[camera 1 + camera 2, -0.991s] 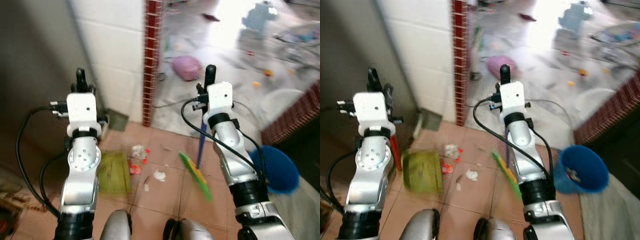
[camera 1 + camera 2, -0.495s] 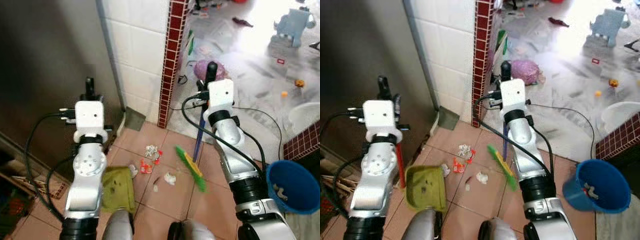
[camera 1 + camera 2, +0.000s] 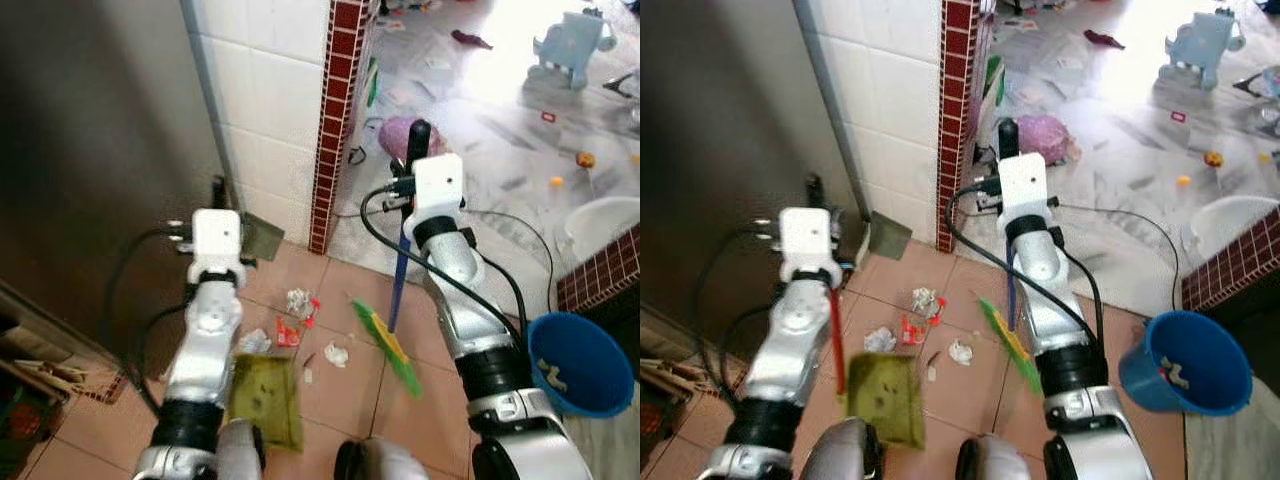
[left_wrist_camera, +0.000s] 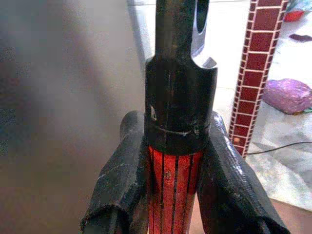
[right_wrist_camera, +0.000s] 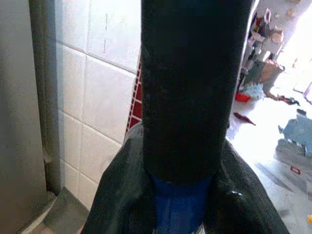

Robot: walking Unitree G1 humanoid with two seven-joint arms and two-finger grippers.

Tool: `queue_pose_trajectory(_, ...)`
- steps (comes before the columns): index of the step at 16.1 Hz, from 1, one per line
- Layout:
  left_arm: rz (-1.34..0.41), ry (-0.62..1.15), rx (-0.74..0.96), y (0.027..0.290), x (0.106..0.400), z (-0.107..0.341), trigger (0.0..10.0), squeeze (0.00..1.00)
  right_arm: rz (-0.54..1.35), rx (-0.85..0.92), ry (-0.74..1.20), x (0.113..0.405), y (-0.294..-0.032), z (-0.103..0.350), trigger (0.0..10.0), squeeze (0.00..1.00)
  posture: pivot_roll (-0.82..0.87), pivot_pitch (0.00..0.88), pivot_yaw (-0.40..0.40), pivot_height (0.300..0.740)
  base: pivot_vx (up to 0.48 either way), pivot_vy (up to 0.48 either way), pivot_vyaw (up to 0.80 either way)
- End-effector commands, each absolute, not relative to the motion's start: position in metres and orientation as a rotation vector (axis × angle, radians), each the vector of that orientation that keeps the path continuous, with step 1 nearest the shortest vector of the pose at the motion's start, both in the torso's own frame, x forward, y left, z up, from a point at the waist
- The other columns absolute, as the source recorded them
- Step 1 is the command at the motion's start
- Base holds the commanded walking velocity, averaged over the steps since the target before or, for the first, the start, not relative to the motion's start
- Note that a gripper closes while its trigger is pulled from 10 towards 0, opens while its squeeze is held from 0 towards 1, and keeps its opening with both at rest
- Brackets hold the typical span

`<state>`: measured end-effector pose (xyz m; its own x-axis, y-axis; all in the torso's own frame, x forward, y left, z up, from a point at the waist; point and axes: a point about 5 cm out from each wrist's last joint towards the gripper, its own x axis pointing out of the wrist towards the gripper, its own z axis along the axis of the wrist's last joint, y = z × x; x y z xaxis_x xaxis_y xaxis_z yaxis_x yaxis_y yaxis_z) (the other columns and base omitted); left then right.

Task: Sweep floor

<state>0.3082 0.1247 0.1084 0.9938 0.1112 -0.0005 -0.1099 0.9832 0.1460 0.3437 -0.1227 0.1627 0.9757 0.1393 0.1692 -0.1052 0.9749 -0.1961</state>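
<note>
Right gripper (image 5: 187, 204) clenched on blue broom handle (image 3: 397, 285); green broom head (image 3: 388, 347) on tiles just beside litter (image 3: 297, 325). Left gripper (image 4: 175, 195) clamps red dustpan handle (image 3: 835, 335); green dustpan (image 3: 883, 398) near litter. Judgement: drag bristles low toward pan mouth, pan lip flat on floor.

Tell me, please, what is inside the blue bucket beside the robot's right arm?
Inside the blue bucket lies a small pale scrap near the bottom; what it is cannot be told, and the near wall hides part of the floor.

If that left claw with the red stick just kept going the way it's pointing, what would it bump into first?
Probably the grey metal panel: the left gripper, shut on the red handle, points toward it, though depth is hard to judge.
</note>
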Motion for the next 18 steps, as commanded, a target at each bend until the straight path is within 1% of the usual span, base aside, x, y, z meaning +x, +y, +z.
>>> queue_pose_trajectory(1, 0.103, -0.027, 0.142, 0.119, 0.314, 0.114, 10.0, 0.0, 0.095, -0.163, -0.182, 0.347, -0.126, 0.169, 10.0, 0.0, -0.03, 0.101, -0.072, 0.74, 0.0, 0.0, 0.0)
queue_pose_trajectory(3, 0.138, -0.03, 0.138, 0.116, 0.32, 0.11, 10.0, 0.0, 0.093, -0.099, -0.114, 0.348, -0.127, 0.161, 10.0, 0.0, -0.05, 0.106, -0.076, 0.74, 0.0, 0.0, 0.0)
queue_pose_trajectory(4, 0.173, -0.032, 0.125, 0.117, 0.323, 0.103, 10.0, 0.0, 0.095, -0.019, -0.026, 0.347, -0.126, 0.152, 10.0, 0.0, -0.06, 0.107, -0.079, 0.74, 0.0, 0.0, 0.0)
queue_pose_trajectory(6, 0.182, -0.014, 0.097, 0.117, 0.327, 0.098, 10.0, 0.0, 0.1, 0.084, 0.063, 0.349, -0.126, 0.145, 10.0, 0.0, -0.07, 0.107, -0.081, 0.74, 0.0, 0.0, 0.0)
queue_pose_trajectory(9, 0.17, -0.014, 0.101, 0.114, 0.327, 0.096, 10.0, 0.0, 0.123, 0.16, 0.097, 0.351, -0.123, 0.147, 10.0, 0.0, -0.07, 0.105, -0.079, 0.74, 0.0, 0.0, 0.0)
queue_pose_trajectory(11, 0.166, -0.021, 0.103, 0.113, 0.329, 0.094, 10.0, 0.0, 0.202, 0.248, 0.127, 0.352, -0.111, 0.155, 10.0, 0.0, -0.07, 0.102, -0.077, 0.74, 0.0, 0.0, 0.0)
queue_pose_trajectory(12, 0.165, -0.023, 0.103, 0.113, 0.33, 0.094, 10.0, 0.0, 0.228, 0.271, 0.128, 0.353, -0.108, 0.16, 10.0, 0.0, -0.07, 0.101, -0.075, 0.74, 0.0, 0.0, 0.0)
queue_pose_trajectory(13, 0.16, -0.025, 0.104, 0.113, 0.331, 0.093, 10.0, 0.0, 0.324, 0.325, 0.111, 0.353, -0.097, 0.178, 10.0, 0.0, -0.07, 0.099, -0.073, 0.74, 0.0, 0.0, 0.0)
queue_pose_trajectory(16, 0.151, -0.026, 0.107, 0.113, 0.331, 0.092, 10.0, 0.0, 0.418, 0.366, 0.059, 0.354, -0.09, 0.205, 10.0, 0.0, -0.06, 0.096, -0.068, 0.74, 0.0, 0.0, 0.0)
queue_pose_trajectory(18, 0.146, -0.027, 0.108, 0.113, 0.332, 0.091, 10.0, 0.0, 0.438, 0.278, -0.004, 0.355, -0.092, 0.216, 10.0, 0.0, -0.06, 0.096, -0.066, 0.74, 0.0, 0.0, 0.0)
